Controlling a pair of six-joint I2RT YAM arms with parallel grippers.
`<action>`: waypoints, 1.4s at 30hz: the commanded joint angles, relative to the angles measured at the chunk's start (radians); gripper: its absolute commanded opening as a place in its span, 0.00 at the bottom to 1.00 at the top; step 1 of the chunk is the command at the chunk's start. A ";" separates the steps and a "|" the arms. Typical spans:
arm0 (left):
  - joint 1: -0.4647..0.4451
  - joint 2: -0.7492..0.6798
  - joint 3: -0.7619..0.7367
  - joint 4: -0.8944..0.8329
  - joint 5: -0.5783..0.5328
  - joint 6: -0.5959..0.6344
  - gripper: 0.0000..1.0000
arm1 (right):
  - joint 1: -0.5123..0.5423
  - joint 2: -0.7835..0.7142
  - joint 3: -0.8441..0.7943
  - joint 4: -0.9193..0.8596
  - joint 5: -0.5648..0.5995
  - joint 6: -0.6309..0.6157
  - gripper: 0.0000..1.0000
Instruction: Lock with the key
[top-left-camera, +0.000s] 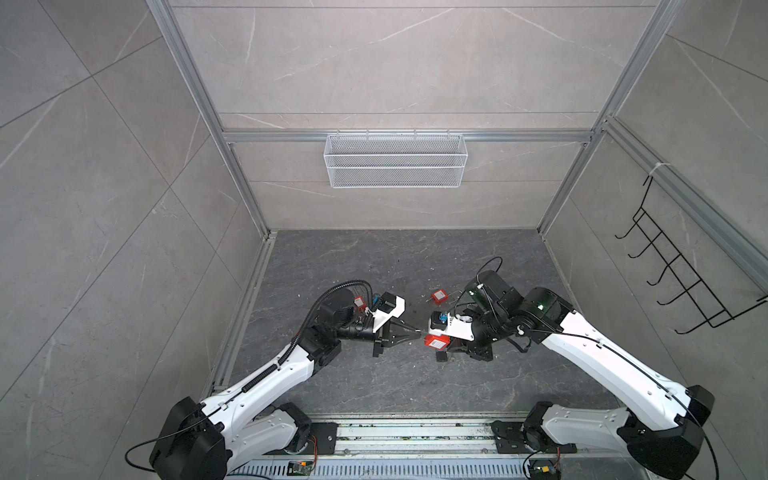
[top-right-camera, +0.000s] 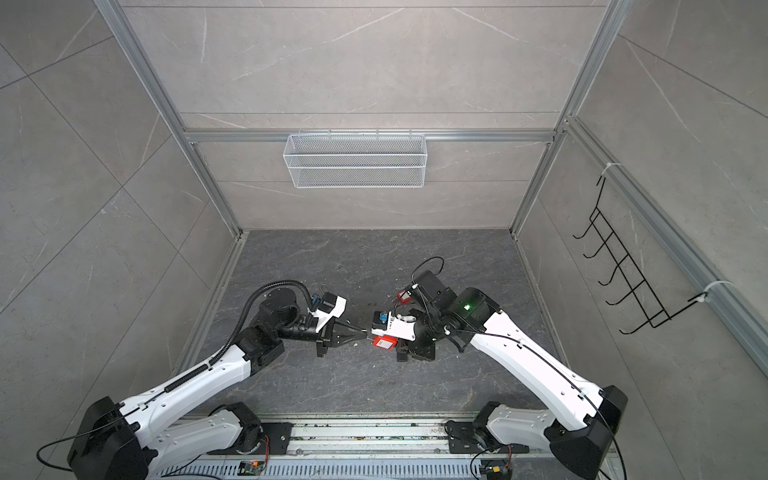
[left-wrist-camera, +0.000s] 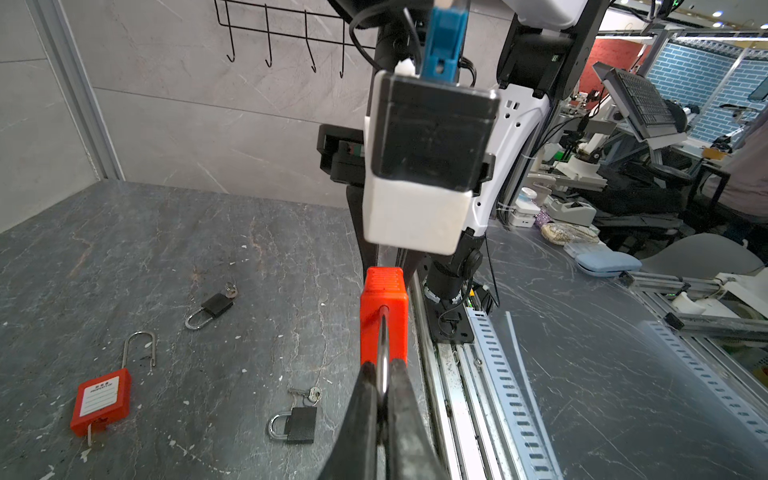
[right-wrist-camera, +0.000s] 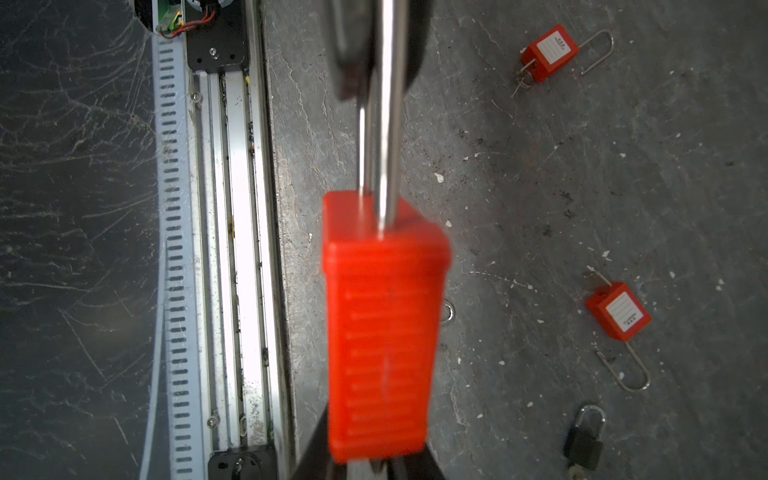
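Ribbed plastic padlock (right-wrist-camera: 382, 332); glossy metal shackle (right-wrist-camera: 388, 137); matt stone-look tabletop (right-wrist-camera: 540, 199).

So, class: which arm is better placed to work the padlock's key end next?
Right, probably. The left gripper is shut on the shackle, steadying the padlock, while the right gripper sits at the body's opposite end, where the key goes. The key itself is hidden.

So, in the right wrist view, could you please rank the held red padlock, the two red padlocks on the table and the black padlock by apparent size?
1. Held red padlock, though nearness inflates it.
2. Two red padlocks on the table, alike.
3. Black padlock.
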 joint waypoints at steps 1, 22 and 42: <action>-0.006 -0.015 0.048 -0.009 0.032 0.052 0.00 | -0.005 -0.041 -0.023 0.000 -0.015 -0.014 0.09; 0.064 -0.057 0.066 -0.117 0.015 0.122 0.00 | -0.075 -0.137 -0.229 0.023 -0.016 -0.028 0.00; 0.071 -0.069 0.085 -0.200 -0.001 0.254 0.00 | -0.115 -0.100 -0.229 -0.042 -0.120 -0.038 0.00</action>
